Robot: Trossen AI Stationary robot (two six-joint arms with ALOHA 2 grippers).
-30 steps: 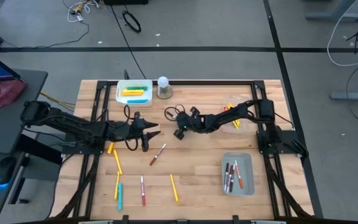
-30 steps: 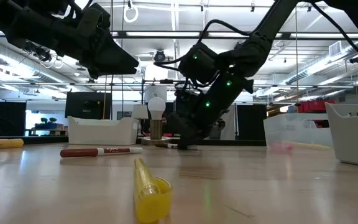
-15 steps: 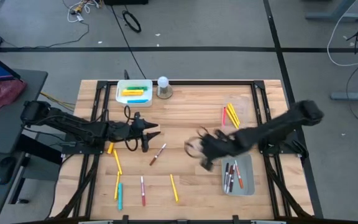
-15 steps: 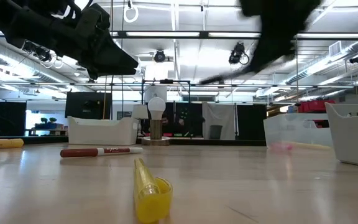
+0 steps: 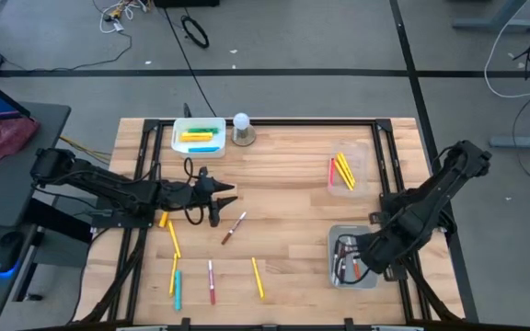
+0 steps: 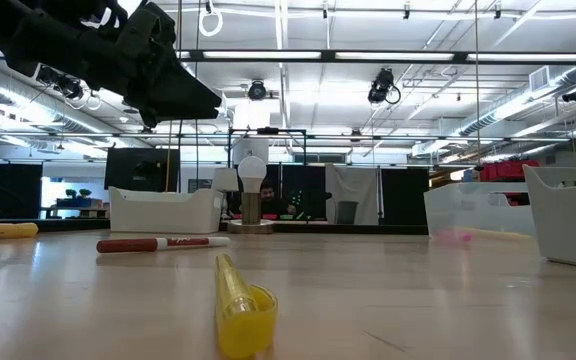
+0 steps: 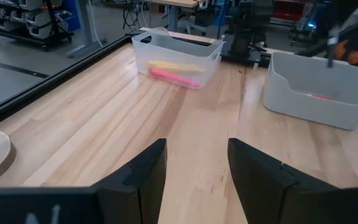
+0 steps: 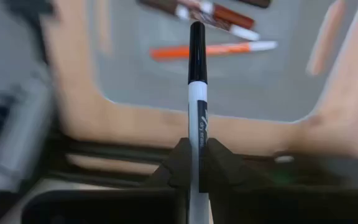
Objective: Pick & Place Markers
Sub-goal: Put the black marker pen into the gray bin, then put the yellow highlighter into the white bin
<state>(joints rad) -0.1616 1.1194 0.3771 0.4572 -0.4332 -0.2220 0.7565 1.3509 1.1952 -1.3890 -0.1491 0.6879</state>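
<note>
My right gripper (image 5: 351, 261) hangs over the grey tray (image 5: 362, 235) at the near right, shut on a white marker with a black cap (image 8: 196, 93). Several markers (image 8: 213, 50) lie in the tray below it. My left gripper (image 7: 194, 180) stands open above the table's left middle (image 5: 221, 195), with nothing between its fingers. Loose markers lie on the wood: a red-and-white one (image 5: 234, 227), yellow ones (image 5: 173, 241) (image 5: 258, 278), a red one (image 5: 212, 281) and a teal one (image 5: 178, 290). The low view shows the left gripper (image 6: 173, 85) only. My right gripper pinches the marker's white barrel (image 8: 196, 146) between its two fingers. The fingers point down from above and the marker runs on past the fingertips, its black cap end (image 8: 196, 43) toward the tray. It hangs clear of the tray and the table.
A white bin (image 5: 199, 135) with yellow and blue markers stands at the far left, a bulb-topped round object (image 5: 241, 129) beside it. A clear bin (image 5: 343, 171) at the far right holds yellow and red markers. Bare wood lies in the table's middle.
My right gripper has swung from the table's middle toward the right and near edges, risen, and tipped over to point down. The black-capped marker has gone with it, lifted off the wood to above the grey tray. The right arm has left the low view.
</note>
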